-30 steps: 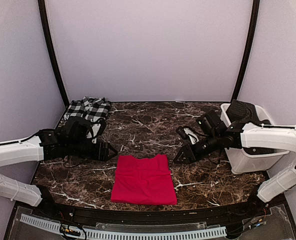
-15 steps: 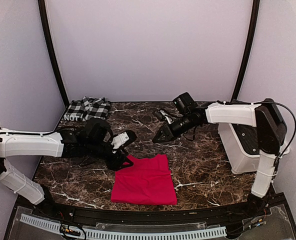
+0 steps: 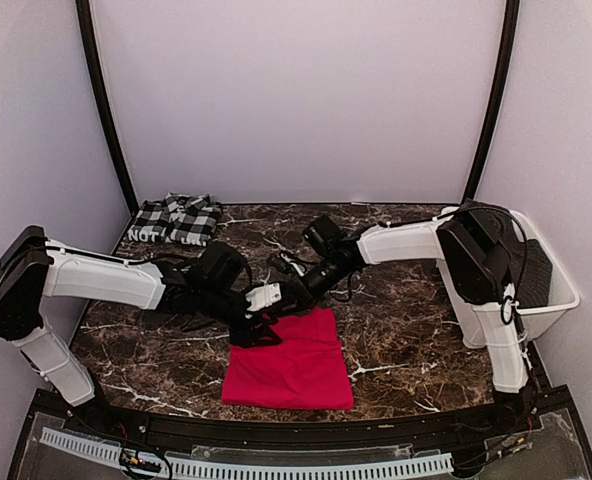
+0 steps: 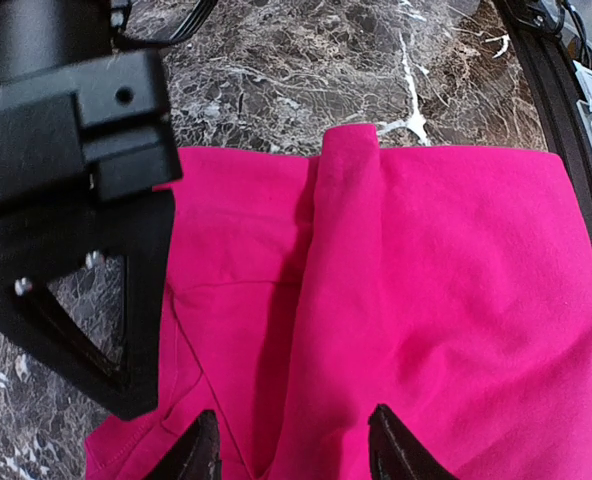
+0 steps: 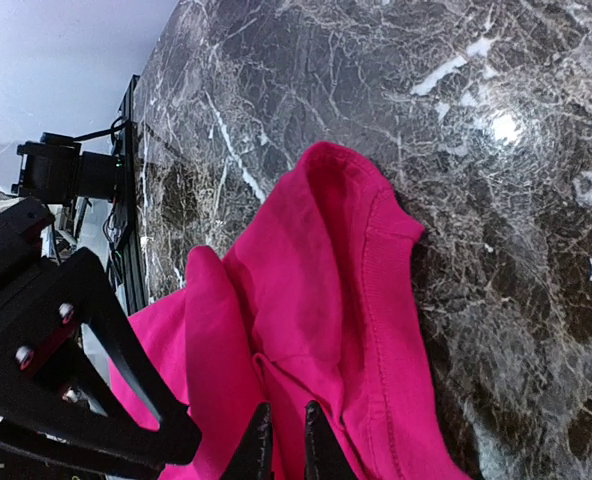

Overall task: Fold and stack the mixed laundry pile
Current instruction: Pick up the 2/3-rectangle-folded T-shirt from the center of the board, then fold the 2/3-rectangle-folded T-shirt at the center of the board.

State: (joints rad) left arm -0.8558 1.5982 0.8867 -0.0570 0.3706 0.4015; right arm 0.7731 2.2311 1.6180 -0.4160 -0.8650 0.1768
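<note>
- The red garment point(image 3: 296, 365) lies flat on the marble table point(image 3: 416, 330), low centre of the top view. Both arms reach for its upper-left corner.
- The left gripper point(image 3: 259, 327) sits right on that corner and the right gripper point(image 3: 284, 296) is just beside it, coming in from the upper right. Neither is really nearer, since they're practically touching each other.
- The key thing is in the left wrist view: a raised ridge of red cloth point(image 4: 341, 260) runs straight up the frame, away from the jaws. Its near end sits between the two fingertips point(image 4: 201, 455).
- The left jaws are apart and straddle that ridge, not clamped on it yet.
- The right jaws look a little apart over a bit of the red cloth at the bottom of its own view. It doesn't read as a grip on the bunched edge.
- The checked garment point(image 3: 176, 218) is already bundled in the upper-left corner of the table, well apart from all this.
- The count is at least three garments (one red, one checked, one dark in the bin), one white bin point(image 3: 556, 300) on the right edge, and two arms.
</note>
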